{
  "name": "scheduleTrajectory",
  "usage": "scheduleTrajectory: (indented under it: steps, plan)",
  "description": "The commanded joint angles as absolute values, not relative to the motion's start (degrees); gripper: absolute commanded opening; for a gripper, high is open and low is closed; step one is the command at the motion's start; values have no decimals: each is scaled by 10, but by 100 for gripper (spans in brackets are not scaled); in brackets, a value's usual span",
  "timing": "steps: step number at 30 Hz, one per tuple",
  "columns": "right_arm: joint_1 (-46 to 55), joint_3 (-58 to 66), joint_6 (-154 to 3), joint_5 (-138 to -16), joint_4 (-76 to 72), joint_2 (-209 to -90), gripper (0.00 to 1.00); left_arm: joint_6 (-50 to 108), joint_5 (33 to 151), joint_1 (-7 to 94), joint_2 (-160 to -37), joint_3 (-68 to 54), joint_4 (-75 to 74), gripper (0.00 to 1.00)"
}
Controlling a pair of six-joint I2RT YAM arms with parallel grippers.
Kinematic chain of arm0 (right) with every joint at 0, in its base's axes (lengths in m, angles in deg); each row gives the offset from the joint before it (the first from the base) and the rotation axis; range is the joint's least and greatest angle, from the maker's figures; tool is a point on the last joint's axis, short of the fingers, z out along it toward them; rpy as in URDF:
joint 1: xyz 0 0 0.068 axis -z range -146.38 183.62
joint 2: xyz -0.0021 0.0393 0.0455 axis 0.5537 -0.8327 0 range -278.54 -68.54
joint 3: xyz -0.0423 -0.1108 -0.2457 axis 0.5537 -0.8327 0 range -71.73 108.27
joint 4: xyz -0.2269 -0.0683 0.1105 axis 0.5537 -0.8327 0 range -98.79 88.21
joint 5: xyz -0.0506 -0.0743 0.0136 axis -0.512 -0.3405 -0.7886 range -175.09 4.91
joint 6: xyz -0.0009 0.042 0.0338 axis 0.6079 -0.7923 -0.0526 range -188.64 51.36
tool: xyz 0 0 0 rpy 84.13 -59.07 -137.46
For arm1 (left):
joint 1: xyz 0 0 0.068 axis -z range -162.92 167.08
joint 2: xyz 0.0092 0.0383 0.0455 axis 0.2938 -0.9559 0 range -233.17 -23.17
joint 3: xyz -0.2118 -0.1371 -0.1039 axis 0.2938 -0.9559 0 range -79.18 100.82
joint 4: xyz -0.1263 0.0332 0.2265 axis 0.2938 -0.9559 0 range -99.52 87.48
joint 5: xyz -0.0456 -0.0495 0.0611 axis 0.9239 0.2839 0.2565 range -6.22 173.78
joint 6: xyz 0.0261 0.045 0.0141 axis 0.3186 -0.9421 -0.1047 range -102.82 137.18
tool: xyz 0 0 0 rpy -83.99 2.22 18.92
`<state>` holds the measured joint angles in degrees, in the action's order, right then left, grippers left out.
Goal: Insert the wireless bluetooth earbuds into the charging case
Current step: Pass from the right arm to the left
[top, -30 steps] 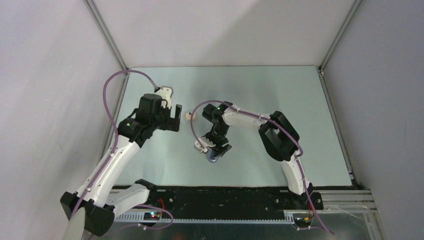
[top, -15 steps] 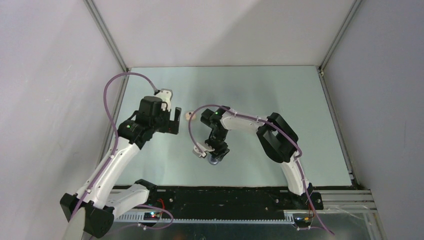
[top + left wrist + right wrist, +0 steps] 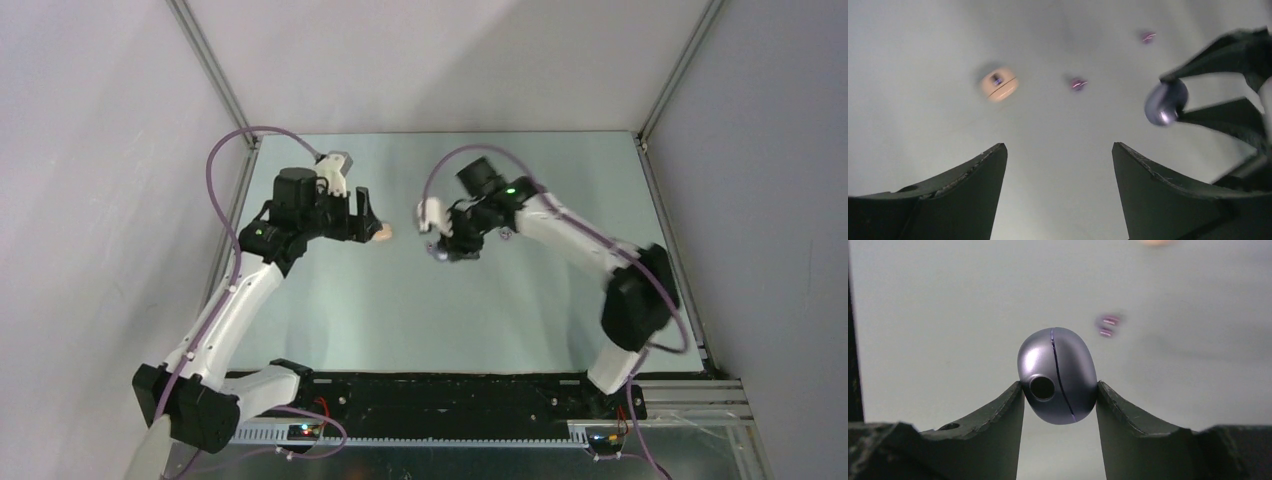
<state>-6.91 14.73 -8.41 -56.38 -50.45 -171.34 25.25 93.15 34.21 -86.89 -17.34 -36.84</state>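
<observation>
My right gripper [image 3: 1060, 385] is shut on a purple-grey pebble-like charging case [image 3: 1057, 375], pinched at its sides and held closed above the table; it also shows as the charging case [image 3: 1165, 102] in the left wrist view and as the right gripper [image 3: 446, 246] from above. Two tiny purple earbuds [image 3: 1077, 83] [image 3: 1147, 36] lie on the table beyond it. A cream case [image 3: 999, 84] lies closed on the table. My left gripper [image 3: 1058, 146] hangs open and empty above the table, just short of the cream case [image 3: 383, 233].
The grey-green tabletop [image 3: 500, 320] is bounded by grey walls and metal frame posts [image 3: 215, 80] at the back corners. A purple cable [image 3: 225, 160] loops over the left arm.
The right arm lifted the purple case from the near middle and swung it to the far middle of the table. The left gripper moved toward the cream case and its jaws narrowed a little.
</observation>
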Motion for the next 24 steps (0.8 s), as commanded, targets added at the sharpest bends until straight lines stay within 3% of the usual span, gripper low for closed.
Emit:
scheduleTrajectory:
  steps: [1, 6, 15, 24]
  plan:
    - [-37, 124, -266, -616, -362, -1572, 25, 302, 1160, 340, -882, -134, -190, 82]
    - [-26, 113, -347, -661, -263, -1509, 27, 345, 1354, 358, -927, -100, -86, 77]
    - [-59, 113, -363, -714, -185, -1489, 26, 319, 1414, 369, -992, -25, -124, 75]
    - [-93, 84, -346, -716, -136, -1463, 25, 339, 1401, 378, -1029, -15, -112, 67]
